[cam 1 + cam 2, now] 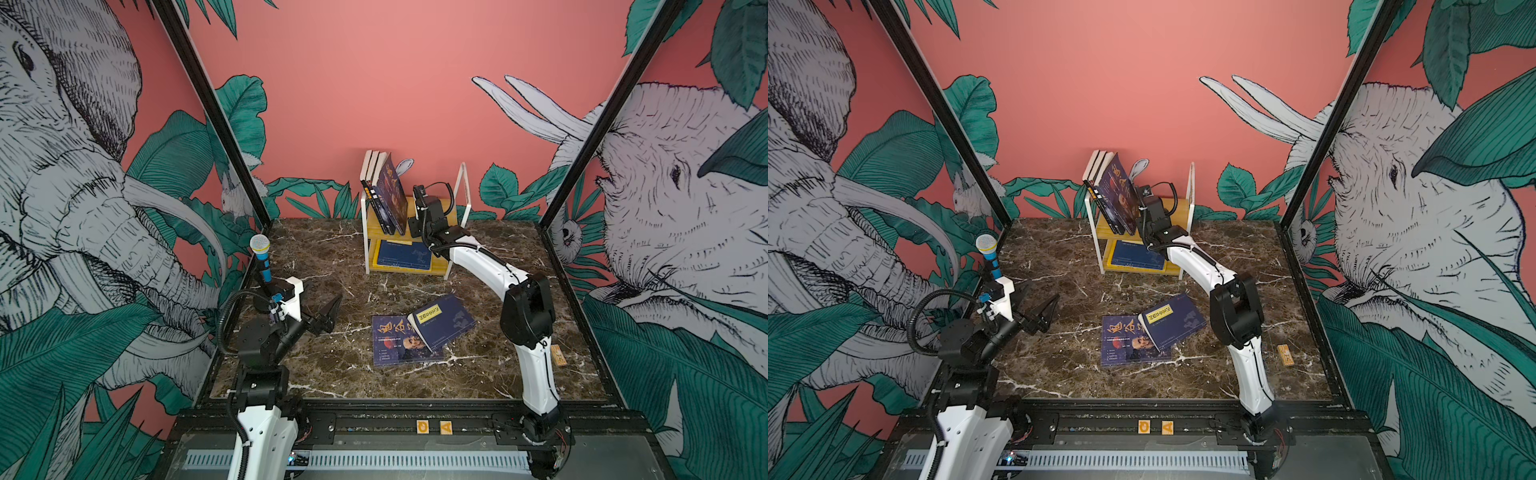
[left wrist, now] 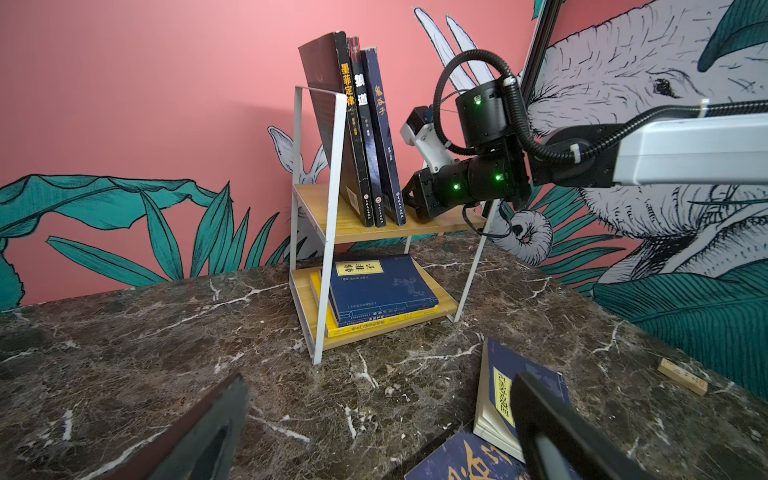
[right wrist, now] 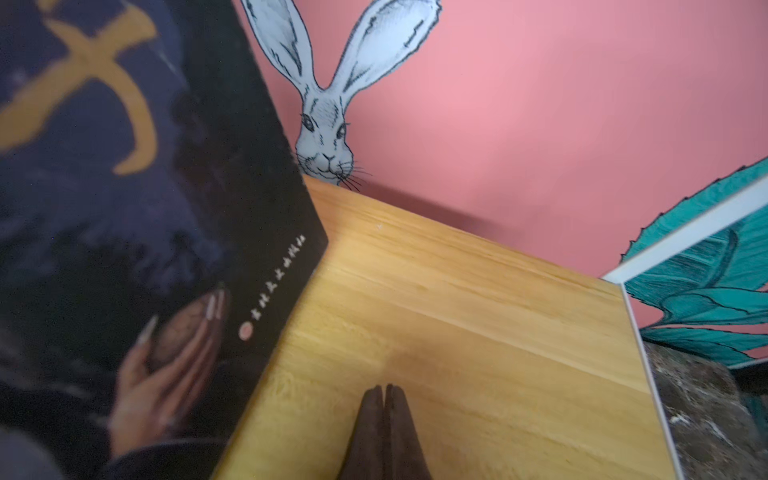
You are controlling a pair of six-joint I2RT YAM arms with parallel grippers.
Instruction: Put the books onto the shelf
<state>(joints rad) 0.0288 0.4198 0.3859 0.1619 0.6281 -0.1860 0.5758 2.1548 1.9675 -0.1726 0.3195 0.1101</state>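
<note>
Three books stood on the upper board of the shelf point(image 2: 361, 232), at the middle of the table's point(image 1: 332, 374) far edge, all leaning onto its white frame. Their spines could be read: 墨菲定律 in yellow on the brown book point(image 2: 353, 137), 狼道 in white on the black book point(image 2: 365, 137), and 鬼谷子 in gold on the navy book point(image 2: 384, 137). On the lower board a blue book point(image 2: 382, 286) with a yellow label reading 韩非子 lay flat on a yellow book point(image 2: 328, 316).

Two more books lay near the middle of the table. The labelled book point(image 1: 442, 320) carried a yellow strip whose characters were too small for me to read. It lay across a corner of the portrait book point(image 1: 395, 340), leaving only 鬼谷 of the gold title in sight.

The right gripper point(image 3: 384, 399) had its jaws pressed together on nothing, low over the bare part of the upper board just beside the navy book. Its arm crossed in front of the shelf and hid part of both boards in both top views. The left gripper point(image 1: 1037, 301) hung spread wide and empty near the left edge.

A microphone point(image 1: 260, 249) stood up at the left edge, and a small wooden block point(image 1: 557, 355) lay near the right edge. On the front rail sat two orange tags point(image 1: 446, 427), one reading A.
</note>
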